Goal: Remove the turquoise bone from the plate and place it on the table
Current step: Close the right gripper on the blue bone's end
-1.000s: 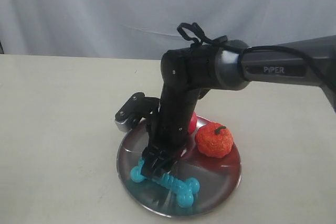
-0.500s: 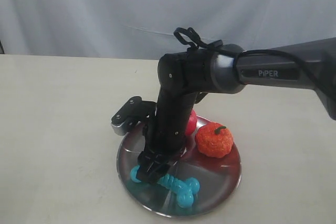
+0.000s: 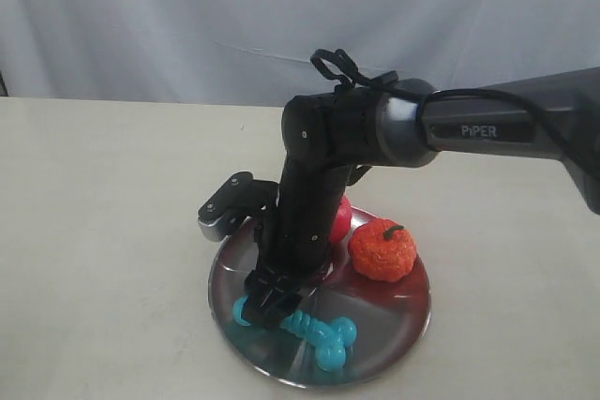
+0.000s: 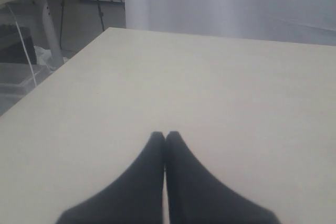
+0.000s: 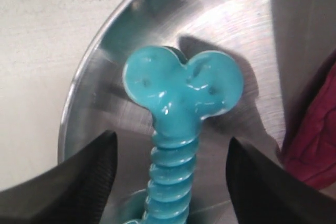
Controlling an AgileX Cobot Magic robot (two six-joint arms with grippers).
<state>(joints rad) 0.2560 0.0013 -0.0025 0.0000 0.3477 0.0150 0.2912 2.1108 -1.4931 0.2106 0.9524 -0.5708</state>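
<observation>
The turquoise bone (image 3: 309,327) lies on the shiny steel plate (image 3: 394,339) near its front edge. My right gripper (image 3: 270,302) is down on the plate over the bone's left part, hiding some of it. In the right wrist view the gripper (image 5: 170,145) stands open, one finger on each side of the ribbed shaft of the bone (image 5: 176,135), with gaps on both sides. The plate (image 5: 105,51) shines under it. My left gripper (image 4: 165,136) is shut and empty over the bare cream table (image 4: 210,77); it does not show in the exterior view.
An orange toy pumpkin (image 3: 382,249) sits on the plate's right side, and a red toy fruit (image 3: 339,222) sits behind the arm. The red fruit (image 5: 315,145) lies close beside one right finger. Beige tabletop (image 3: 103,231) surrounds the plate. A white curtain hangs behind.
My right arm has barely moved, only slightly left and down over the plate; its open fingers now straddle the bone's shaft nearer the left knob. The bone and fruits have not moved.
</observation>
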